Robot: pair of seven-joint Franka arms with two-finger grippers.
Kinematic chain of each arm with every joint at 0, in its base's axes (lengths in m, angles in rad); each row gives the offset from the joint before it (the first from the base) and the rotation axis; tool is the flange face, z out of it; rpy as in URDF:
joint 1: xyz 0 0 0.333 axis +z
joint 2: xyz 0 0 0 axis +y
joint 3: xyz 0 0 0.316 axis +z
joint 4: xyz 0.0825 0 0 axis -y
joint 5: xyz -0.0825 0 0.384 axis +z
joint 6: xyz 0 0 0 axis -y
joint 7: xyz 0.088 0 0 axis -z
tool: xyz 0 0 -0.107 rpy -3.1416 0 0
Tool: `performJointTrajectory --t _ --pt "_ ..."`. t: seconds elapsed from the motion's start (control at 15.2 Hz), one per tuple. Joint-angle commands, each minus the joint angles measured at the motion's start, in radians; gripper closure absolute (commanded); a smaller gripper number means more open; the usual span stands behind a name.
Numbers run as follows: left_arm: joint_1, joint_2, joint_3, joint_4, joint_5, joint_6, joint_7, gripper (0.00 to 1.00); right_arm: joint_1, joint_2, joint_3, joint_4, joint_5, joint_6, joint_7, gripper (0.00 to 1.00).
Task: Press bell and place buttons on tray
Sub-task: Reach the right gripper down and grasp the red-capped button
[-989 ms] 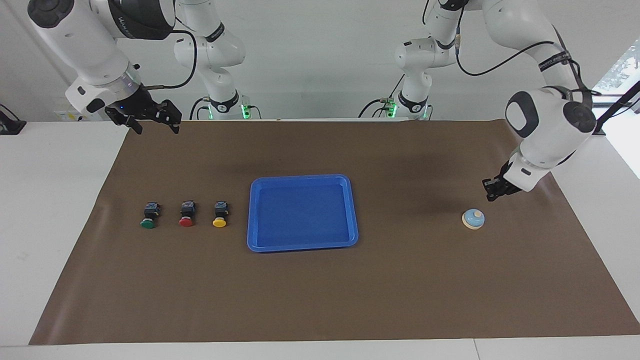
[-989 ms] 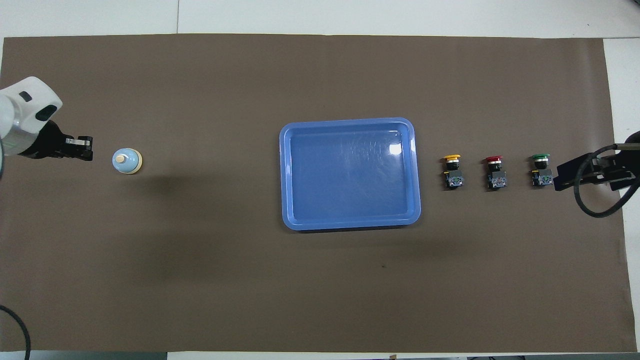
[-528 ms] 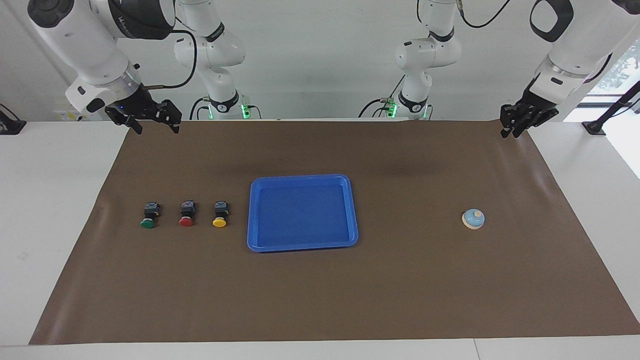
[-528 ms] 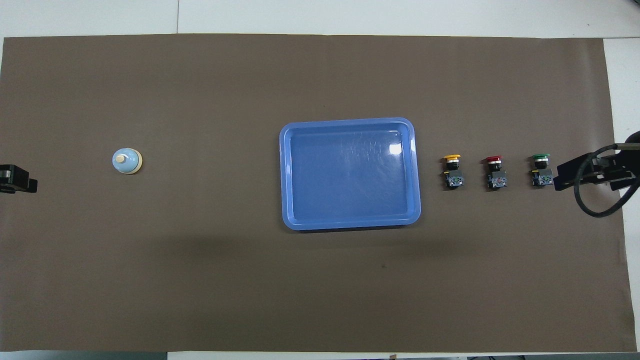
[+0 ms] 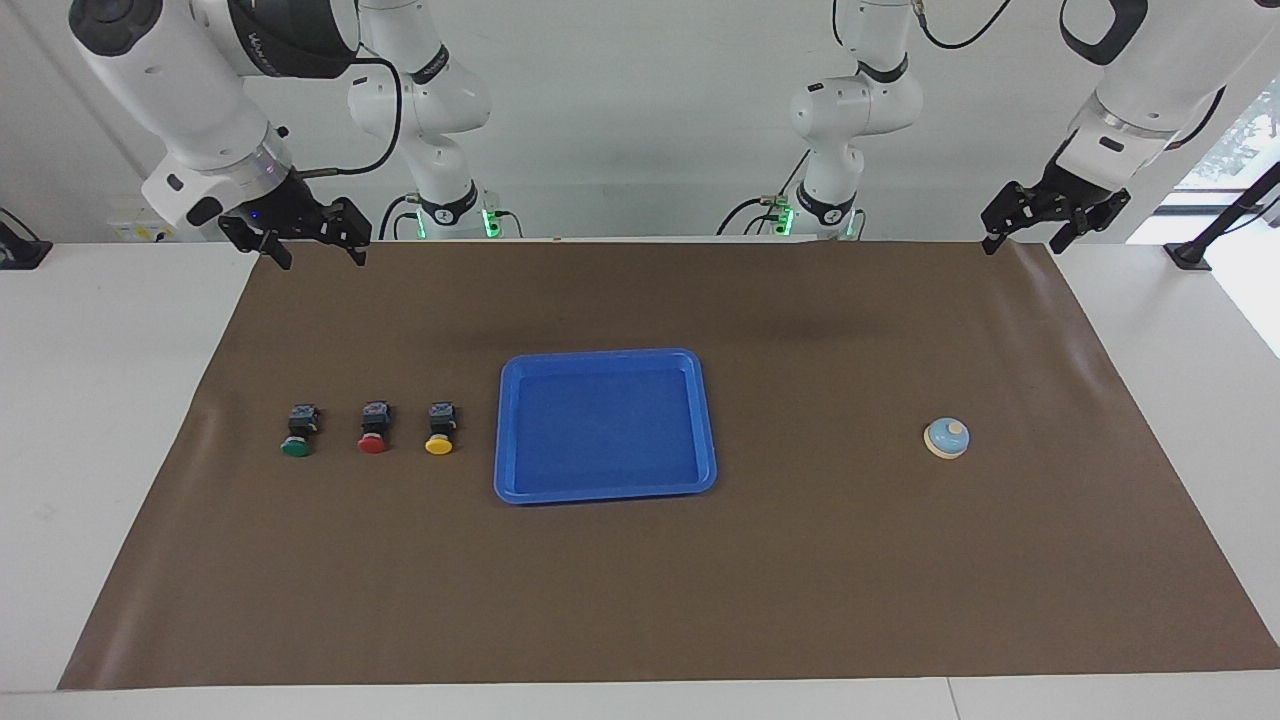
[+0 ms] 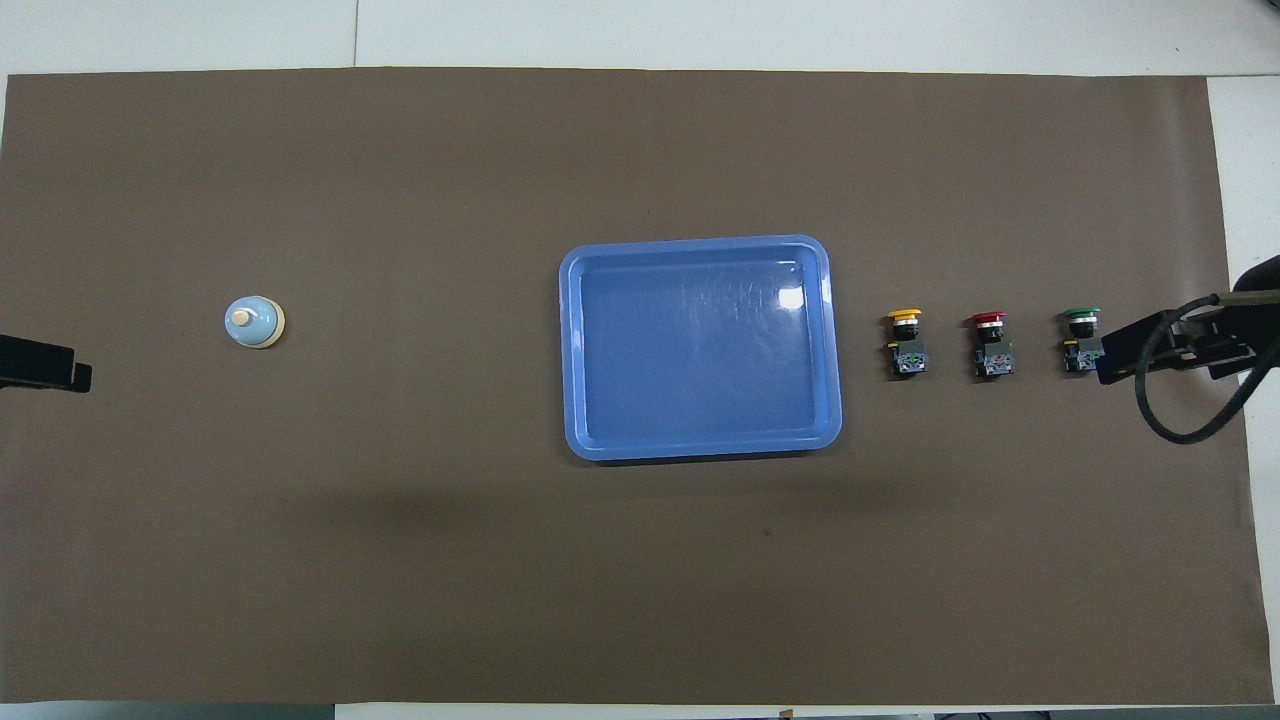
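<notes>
The light-blue bell (image 5: 946,438) (image 6: 254,322) stands alone on the brown mat toward the left arm's end. A bright-blue tray (image 5: 606,493) (image 6: 700,243) lies mid-table with nothing in it. Beside it, toward the right arm's end, the green button (image 5: 296,434) (image 6: 1080,343), red button (image 5: 373,429) (image 6: 990,346) and yellow button (image 5: 440,429) (image 6: 906,344) lie in a row. My left gripper (image 5: 1025,243) (image 6: 45,365) hangs open and raised over the middle of the mat's edge at its own end. My right gripper (image 5: 318,257) (image 6: 1110,362) hangs open over the middle of the mat's edge at its own end.
A brown mat (image 5: 640,600) covers most of the white table (image 5: 100,420). The right arm's black cable (image 6: 1165,425) loops below its gripper in the overhead view. Both arm bases stand at the robots' edge of the table.
My left arm has risen from beside the bell and drawn back toward the mat's edge, and its gripper has gone from shut to open. My right gripper has shifted slightly toward the buttons.
</notes>
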Motion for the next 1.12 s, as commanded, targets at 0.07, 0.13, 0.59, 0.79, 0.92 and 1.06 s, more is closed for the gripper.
performJointTrajectory --t 0.07,0.13,0.59,0.79,0.92,1.06 --pt "-0.007 0.016 -0.004 0.02 0.012 -0.014 0.002 0.0 -0.012 -0.072 0.003 -0.271 0.004 0.29 -0.025 0.0" --pt "-0.007 0.024 -0.004 0.045 0.012 -0.026 0.002 0.0 -0.009 -0.058 0.003 -0.307 0.004 0.343 -0.021 0.0" --pt "-0.02 0.078 -0.006 0.09 -0.002 -0.059 0.002 0.0 0.0 0.089 0.004 -0.529 0.01 0.764 -0.008 0.0" --pt "-0.037 0.075 -0.007 0.083 -0.002 -0.057 0.004 0.0 -0.022 0.124 0.004 -0.592 0.01 0.877 -0.032 0.0" --pt "-0.04 0.073 -0.007 0.079 -0.002 -0.068 0.005 0.0 -0.038 0.16 0.004 -0.591 0.01 0.892 -0.035 0.0" --pt "-0.04 0.072 -0.007 0.079 0.0 -0.072 0.021 0.0 -0.038 0.164 0.004 -0.591 0.01 0.891 -0.035 0.0"
